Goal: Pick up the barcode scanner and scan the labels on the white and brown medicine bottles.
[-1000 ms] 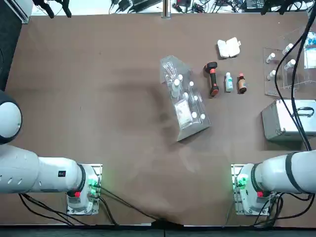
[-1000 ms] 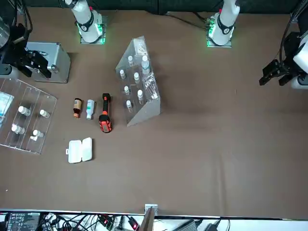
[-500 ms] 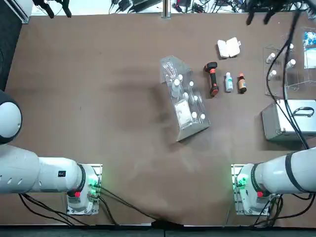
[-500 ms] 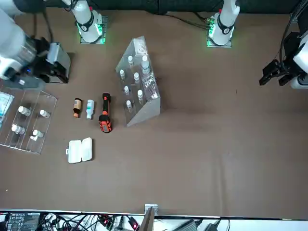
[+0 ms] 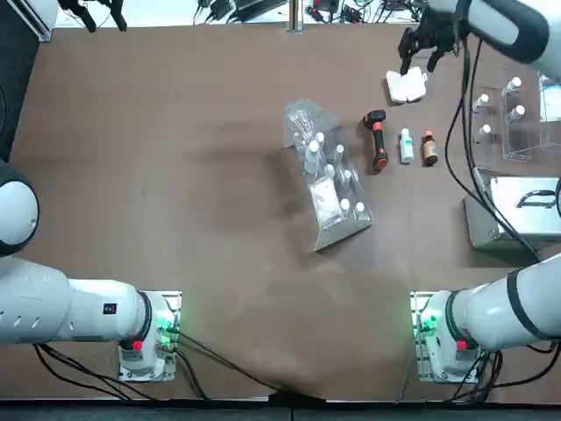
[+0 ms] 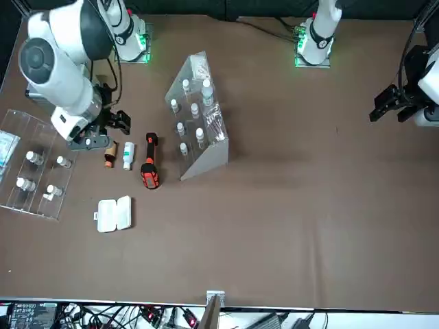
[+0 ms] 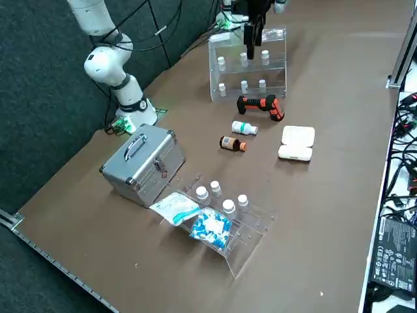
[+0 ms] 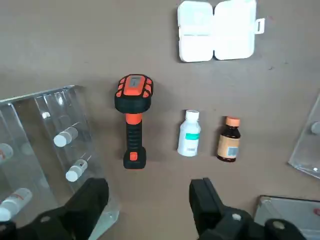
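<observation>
The barcode scanner (image 8: pixel 132 120), red-orange head with a mostly black handle, lies flat on the brown table (image 5: pixel 175 132). Beside it lie the white bottle (image 8: pixel 189 140) and the brown bottle (image 8: pixel 228 140), both on their sides. In the top view the scanner (image 5: pixel 378 140), white bottle (image 5: pixel 406 145) and brown bottle (image 5: pixel 429 147) form a row. My right gripper (image 8: pixel 148 200) hangs open and empty high above them. In the top view the right gripper (image 5: pixel 422 48) shows over the far edge; in the front view the right gripper (image 6: pixel 104 133) partly covers the brown bottle (image 6: pixel 110 156).
A white hinged pill box (image 5: pixel 407 84) lies just beyond the bottles. A clear slanted rack of vials (image 5: pixel 326 175) stands close to the scanner. A metal case (image 5: pixel 513 215) and a clear tray of vials (image 5: pixel 513 110) sit at the table's right edge.
The right arm has swung in from the table's right edge, over the clear tray, to a spot above the scanner and bottles. Nothing on the table has moved.
</observation>
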`<state>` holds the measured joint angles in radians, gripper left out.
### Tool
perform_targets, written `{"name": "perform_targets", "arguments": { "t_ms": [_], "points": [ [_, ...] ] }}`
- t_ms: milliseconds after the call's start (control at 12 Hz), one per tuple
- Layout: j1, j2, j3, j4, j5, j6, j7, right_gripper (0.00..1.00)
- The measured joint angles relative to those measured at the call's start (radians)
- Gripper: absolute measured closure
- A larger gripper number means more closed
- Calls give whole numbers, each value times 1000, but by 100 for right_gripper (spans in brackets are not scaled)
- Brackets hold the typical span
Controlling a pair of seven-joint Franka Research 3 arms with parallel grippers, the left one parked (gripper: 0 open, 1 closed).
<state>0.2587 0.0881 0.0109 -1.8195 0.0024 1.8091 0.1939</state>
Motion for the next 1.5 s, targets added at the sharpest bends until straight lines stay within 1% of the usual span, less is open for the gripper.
{"name": "perform_targets", "arguments": {
  "t_ms": [333,583,833,1083,1250,1500],
  "points": [
    [14,13,0,-117,18,126,0,0],
    [23,41,0,-192,20,218,8,0],
    [34,89,0,-210,20,280,84,0],
    [49,132,0,-211,20,327,102,0],
    [74,168,0,-213,20,380,133,0],
    [78,195,0,-215,20,409,137,0]
  ]
}}
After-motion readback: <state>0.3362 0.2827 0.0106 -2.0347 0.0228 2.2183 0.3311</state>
